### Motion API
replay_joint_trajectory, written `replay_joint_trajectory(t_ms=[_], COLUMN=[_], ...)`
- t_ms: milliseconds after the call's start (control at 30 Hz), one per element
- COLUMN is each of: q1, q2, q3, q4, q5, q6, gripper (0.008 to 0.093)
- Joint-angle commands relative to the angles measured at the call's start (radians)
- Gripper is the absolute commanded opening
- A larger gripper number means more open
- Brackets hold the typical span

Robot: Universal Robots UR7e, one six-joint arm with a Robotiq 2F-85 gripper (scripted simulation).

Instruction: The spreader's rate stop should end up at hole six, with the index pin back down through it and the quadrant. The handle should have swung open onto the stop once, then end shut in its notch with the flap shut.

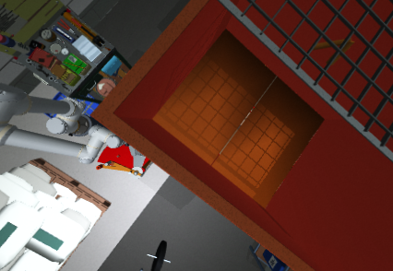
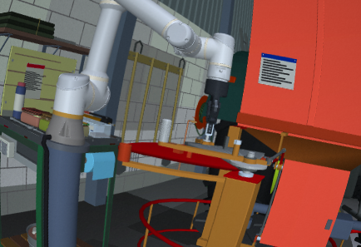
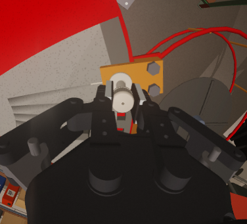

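The index pin [image 3: 123, 99], a white knurled knob, stands over the orange rate stop [image 3: 138, 75], which sits on the grey quadrant [image 2: 203, 145] beside the red plate [image 2: 174, 150]. The pin's knob is held in my closed gripper [image 3: 123, 96], which hangs straight down over the quadrant [image 2: 209, 130]. The stop carries two grey bolt heads on its right. The orange handle runs left from the pivot [image 2: 249, 159] under the hopper, with a grey grip [image 2: 123, 152] at its far end. The hole under the pin is hidden by my fingers.
The big red hopper [image 2: 303, 59] fills the right, its grated mouth [image 1: 240, 123] seen from above. A workbench with tools [image 1: 69, 54] stands behind my arm, white sacks on a pallet [image 1: 37, 225] lie to the left, and a red tubular hoop stands below the spreader.
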Motion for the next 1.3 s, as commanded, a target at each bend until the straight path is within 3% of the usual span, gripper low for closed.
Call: replay_joint_trajectory(t_ms=[0, 400, 1033, 1267], q1=[0.0, 0.0, 0.0, 0.0], q2=[-0.001, 0.0, 0.0, 0.0], q3=[-0.001, 0.0, 0.0, 0.0], q4=[-0.001, 0.0, 0.0, 0.0], q5=[0.0, 0.0, 0.0, 0.0], q6=[0.0, 0.0, 0.0, 0.0], gripper=[0.008, 0.0085, 0.0465, 0.048])
